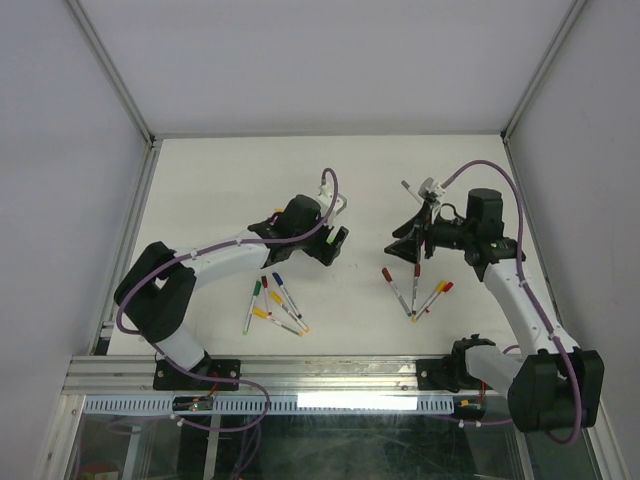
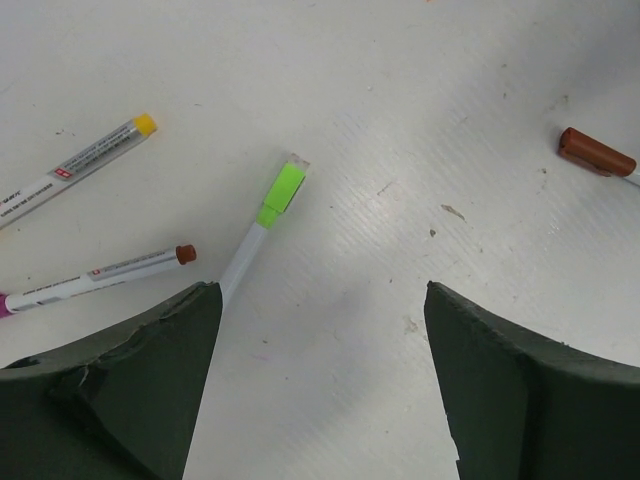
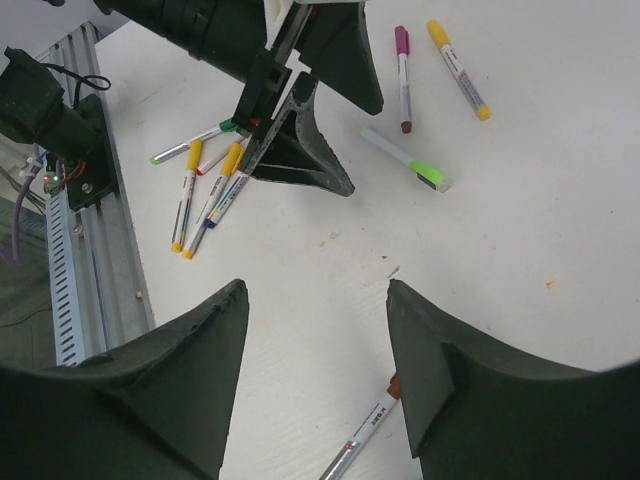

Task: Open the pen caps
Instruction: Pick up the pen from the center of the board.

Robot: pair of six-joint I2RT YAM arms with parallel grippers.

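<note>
Closing now could catch only the barrel and push the pen [image 2: 245, 255] crooked, since it passes just beside one jaw. The left gripper [image 2: 322, 290] stands wide open, holding nothing; the right gripper [image 3: 316, 290] gapes empty too. Ahead, on the table [image 2: 420, 110], the green cap [image 2: 282, 193] sits unopened on its pen.

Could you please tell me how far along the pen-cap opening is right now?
Done: nothing I can confirm; no loose cap shows. The green cap sits on its pen, which lies ungripped. In hand: nothing; the left end effector and right end effector both stand open and empty. Left: the green cap, the dark red cap, and the left pen cluster and right pen cluster, apparently all capped.
</note>
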